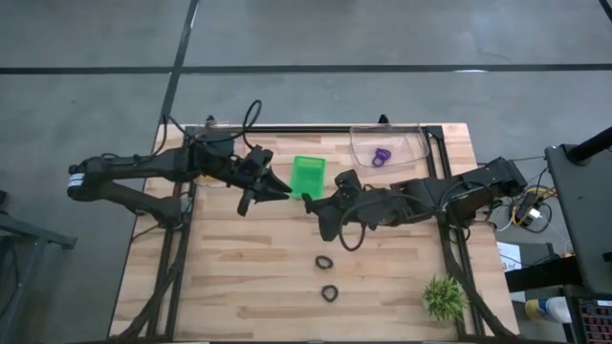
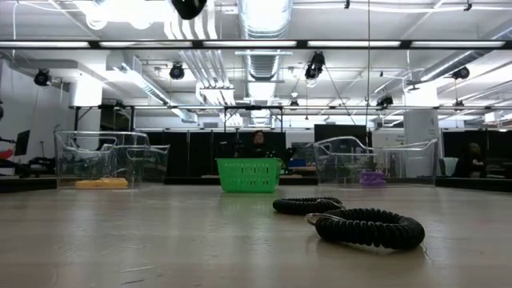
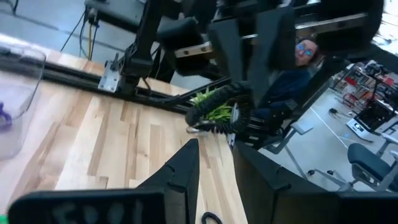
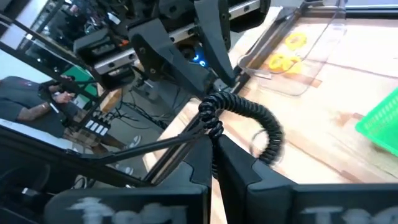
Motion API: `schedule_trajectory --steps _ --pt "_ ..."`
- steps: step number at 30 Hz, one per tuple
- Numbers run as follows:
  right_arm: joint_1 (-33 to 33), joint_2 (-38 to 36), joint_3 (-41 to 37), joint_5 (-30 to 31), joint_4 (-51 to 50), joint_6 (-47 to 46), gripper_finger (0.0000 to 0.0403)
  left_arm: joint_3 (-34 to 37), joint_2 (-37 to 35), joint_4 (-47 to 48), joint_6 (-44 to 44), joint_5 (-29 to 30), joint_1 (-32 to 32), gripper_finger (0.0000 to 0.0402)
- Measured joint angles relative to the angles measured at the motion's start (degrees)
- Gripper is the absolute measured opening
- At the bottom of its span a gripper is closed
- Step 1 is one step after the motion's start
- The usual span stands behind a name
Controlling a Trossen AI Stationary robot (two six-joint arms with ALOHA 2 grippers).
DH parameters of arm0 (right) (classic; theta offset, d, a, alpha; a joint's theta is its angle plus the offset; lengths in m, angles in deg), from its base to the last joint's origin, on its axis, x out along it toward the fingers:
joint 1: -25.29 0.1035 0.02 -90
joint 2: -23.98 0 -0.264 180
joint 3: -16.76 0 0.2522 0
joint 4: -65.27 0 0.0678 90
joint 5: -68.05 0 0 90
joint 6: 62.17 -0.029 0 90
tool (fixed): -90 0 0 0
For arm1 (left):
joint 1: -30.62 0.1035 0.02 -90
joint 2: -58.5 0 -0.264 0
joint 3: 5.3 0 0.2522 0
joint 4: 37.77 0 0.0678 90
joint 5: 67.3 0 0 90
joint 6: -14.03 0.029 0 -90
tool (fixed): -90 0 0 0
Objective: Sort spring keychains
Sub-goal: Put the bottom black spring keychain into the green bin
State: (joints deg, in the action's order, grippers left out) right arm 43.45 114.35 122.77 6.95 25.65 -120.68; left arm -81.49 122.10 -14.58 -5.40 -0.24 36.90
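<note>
A black spring keychain (image 4: pixel 264 124) hangs in the air between my two grippers, just near of the green basket (image 1: pixel 308 175). My right gripper (image 4: pixel 214 142) (image 1: pixel 308 202) is shut on it. My left gripper (image 3: pixel 214 149) (image 1: pixel 284 194) faces it from the table's left, open, its tips just short of the coil (image 3: pixel 214 117). Two more black keychains (image 1: pixel 324 261) (image 1: pixel 330 292) lie flat on the table nearer the front. A purple one (image 1: pixel 381 157) lies in a clear bin. Yellow ones (image 4: pixel 286 53) lie in another clear bin. My right gripper pinches the black keychain between its two fingers at a thin stretch of coil near one end (image 4: pixel 215 129), coming level from the table's right. The keychain is lifted clear, and its thick coil (image 4: pixel 273 146) arcs away beside the fingers. My left gripper's fingers (image 4: pixel 229 78) reach close to the coil's other end; whether they touch it I cannot tell.
The clear bin (image 1: pixel 406 143) stands at the far right of the table, the green basket in the middle far part. A spiky green plant (image 1: pixel 444 298) stands at the near right corner. A second clear bin (image 2: pixel 100 164) shows on the left of the low view.
</note>
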Motion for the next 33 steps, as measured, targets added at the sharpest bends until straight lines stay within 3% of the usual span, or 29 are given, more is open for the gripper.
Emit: schedule_trajectory --steps 13,33 --pt "-0.4 0.5 0.0 -0.4 3.8 1.2 0.0008 0.0 1.5 -0.9 0.1 2.9 0.0 0.0092" --pt "-1.7 0.5 0.0 -0.6 5.6 2.2 0.0008 0.0 2.2 -7.5 -0.2 2.5 -0.2 0.0092"
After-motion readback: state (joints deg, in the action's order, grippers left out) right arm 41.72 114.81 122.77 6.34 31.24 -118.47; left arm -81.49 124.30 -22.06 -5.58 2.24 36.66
